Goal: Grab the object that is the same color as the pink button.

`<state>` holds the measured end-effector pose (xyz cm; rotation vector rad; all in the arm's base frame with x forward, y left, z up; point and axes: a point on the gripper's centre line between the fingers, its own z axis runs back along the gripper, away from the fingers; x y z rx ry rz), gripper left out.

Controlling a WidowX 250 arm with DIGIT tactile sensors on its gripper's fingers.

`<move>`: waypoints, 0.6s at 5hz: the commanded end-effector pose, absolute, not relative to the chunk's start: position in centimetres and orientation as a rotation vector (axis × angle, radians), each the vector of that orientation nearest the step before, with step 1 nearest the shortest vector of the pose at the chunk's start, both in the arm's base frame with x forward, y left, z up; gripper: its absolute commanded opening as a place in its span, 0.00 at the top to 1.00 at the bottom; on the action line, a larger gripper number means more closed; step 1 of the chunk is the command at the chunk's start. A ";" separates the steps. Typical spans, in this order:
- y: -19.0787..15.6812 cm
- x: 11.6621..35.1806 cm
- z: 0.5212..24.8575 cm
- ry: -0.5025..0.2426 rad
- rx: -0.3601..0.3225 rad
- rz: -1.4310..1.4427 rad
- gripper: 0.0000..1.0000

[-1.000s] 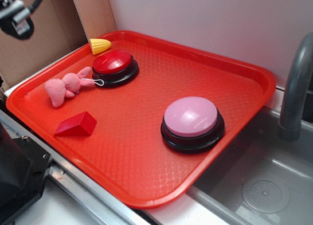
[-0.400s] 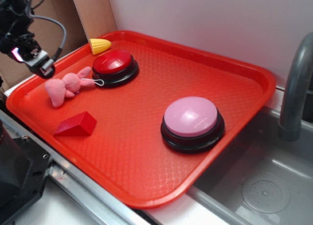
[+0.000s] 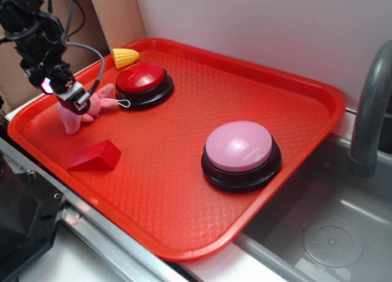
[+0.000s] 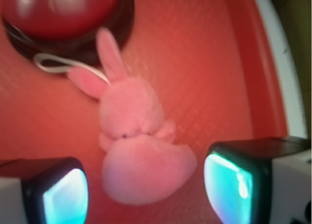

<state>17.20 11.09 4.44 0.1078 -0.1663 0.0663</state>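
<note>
The small pink plush bunny [image 3: 78,114] lies on the red tray [image 3: 184,171] at the far left, its white string loop toward the red button [image 3: 143,81]. My gripper [image 3: 72,99] hangs right over the bunny, jaws open. In the wrist view the bunny [image 4: 136,141] lies between my two teal pads [image 4: 66,197], its rounded body level with them and apart from both; my gripper [image 4: 146,195] holds nothing. The large pale pink button [image 3: 239,148] on its black base sits at the tray's right middle.
A red wedge block [image 3: 96,156] lies just in front of the bunny. A yellow corn toy [image 3: 125,57] sits at the tray's back corner. A cardboard wall stands behind left; a grey sink [image 3: 331,233] and faucet [image 3: 370,110] are to the right.
My gripper has come down and to the right from above the tray's left edge to right over the bunny. The bunny and the other things have not moved.
</note>
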 end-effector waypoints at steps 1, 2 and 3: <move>11.5 18.0 2.8 -0.157 0.077 0.117 0.00; 11.5 18.1 2.8 -0.095 0.150 0.143 1.00; 10.9 18.1 3.7 -0.094 0.153 0.174 1.00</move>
